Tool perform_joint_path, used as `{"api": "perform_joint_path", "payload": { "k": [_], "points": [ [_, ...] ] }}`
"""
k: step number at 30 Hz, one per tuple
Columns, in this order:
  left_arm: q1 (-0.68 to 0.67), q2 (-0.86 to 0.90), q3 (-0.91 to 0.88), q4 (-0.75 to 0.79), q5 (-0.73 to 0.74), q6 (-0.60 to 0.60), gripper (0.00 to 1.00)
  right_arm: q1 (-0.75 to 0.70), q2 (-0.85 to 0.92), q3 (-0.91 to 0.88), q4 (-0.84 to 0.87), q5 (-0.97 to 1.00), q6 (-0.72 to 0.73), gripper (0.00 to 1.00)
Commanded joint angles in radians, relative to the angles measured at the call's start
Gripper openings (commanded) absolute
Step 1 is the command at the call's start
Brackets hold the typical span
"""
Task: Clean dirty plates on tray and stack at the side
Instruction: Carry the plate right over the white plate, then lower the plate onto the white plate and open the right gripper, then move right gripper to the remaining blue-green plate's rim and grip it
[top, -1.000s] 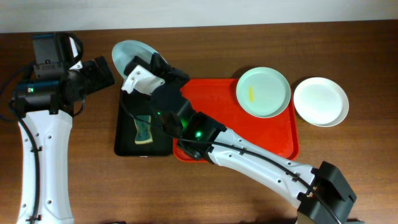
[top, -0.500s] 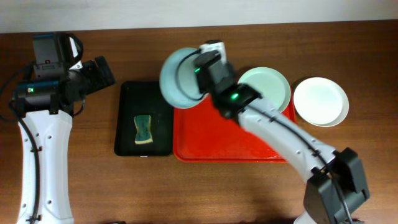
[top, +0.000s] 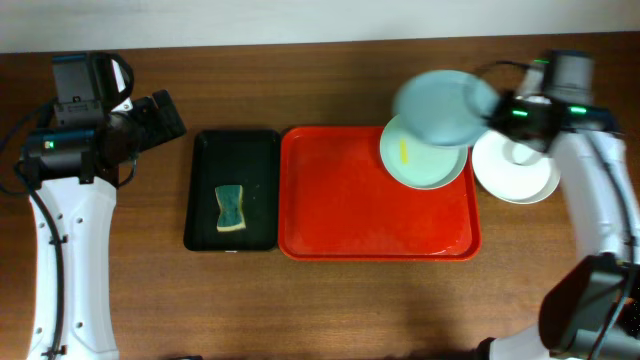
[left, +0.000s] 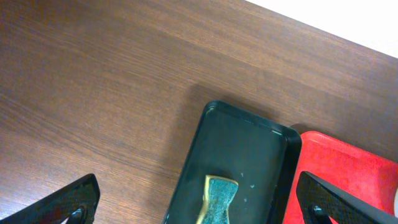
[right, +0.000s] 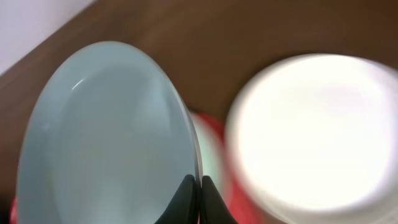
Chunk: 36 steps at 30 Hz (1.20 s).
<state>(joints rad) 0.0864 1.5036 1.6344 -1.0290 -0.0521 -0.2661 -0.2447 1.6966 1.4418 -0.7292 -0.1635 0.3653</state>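
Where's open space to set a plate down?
The red tray is bare from the black tray across to the mint plate. The table in front of both trays is bare too. Crowded at far right: the right gripper holds a blue plate near the white plate.

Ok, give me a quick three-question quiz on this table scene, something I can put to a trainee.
1. How many plates lie flat on the red tray?
2. True or false: the right gripper is shut on the rim of a pale blue plate and holds it off the table.
3. The sponge lies in: A) the red tray, B) the black tray, C) a plate.

Key
1. One, the mint plate with the yellow smear.
2. True.
3. B.
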Motion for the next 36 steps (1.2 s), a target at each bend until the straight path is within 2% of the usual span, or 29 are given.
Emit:
{"api": "perform_joint_path", "payload": {
  "k": [1,4,8,15,24,26,27,28,29,32,36],
  "points": [
    [0.003,0.005,0.003,0.001,0.007,-0.009,0.99,-0.199,-0.021,0.01,-0.04,-0.057,0.008,0.04],
    [0.003,0.005,0.003,0.001,0.007,-0.009,0.99,-0.333,0.003,0.005,-0.077,-0.039,0.007,0.04],
    [0.003,0.005,0.003,0.001,0.007,-0.009,0.99,-0.443,0.049,-0.031,-0.107,-0.039,0.007,0.04],
    [0.003,0.005,0.003,0.001,0.007,-0.009,0.99,-0.43,0.117,-0.13,-0.062,-0.038,0.007,0.04],
    [0.003,0.005,0.003,0.001,0.007,-0.009,0.99,-0.355,0.139,-0.132,-0.007,-0.042,0.006,0.05],
    [0.003,0.005,0.003,0.001,0.007,-0.009,0.99,-0.33,0.139,-0.132,-0.007,-0.042,0.006,0.16],
    [0.003,0.005,0.003,0.001,0.007,-0.009,0.99,-0.321,0.139,-0.132,-0.012,-0.041,0.006,0.34],
    [0.003,0.005,0.003,0.001,0.007,-0.009,0.99,-0.315,0.139,-0.132,-0.022,-0.035,0.006,0.48],
    [0.003,0.005,0.003,0.001,0.007,-0.009,0.99,-0.312,0.139,-0.132,-0.034,-0.035,0.007,0.55],
    [0.003,0.005,0.003,0.001,0.007,-0.009,0.99,-0.312,0.138,-0.129,-0.06,-0.036,0.006,0.66],
    [0.003,0.005,0.003,0.001,0.007,-0.009,0.99,-0.311,0.137,-0.119,-0.114,-0.079,0.006,0.67]
  ]
}}
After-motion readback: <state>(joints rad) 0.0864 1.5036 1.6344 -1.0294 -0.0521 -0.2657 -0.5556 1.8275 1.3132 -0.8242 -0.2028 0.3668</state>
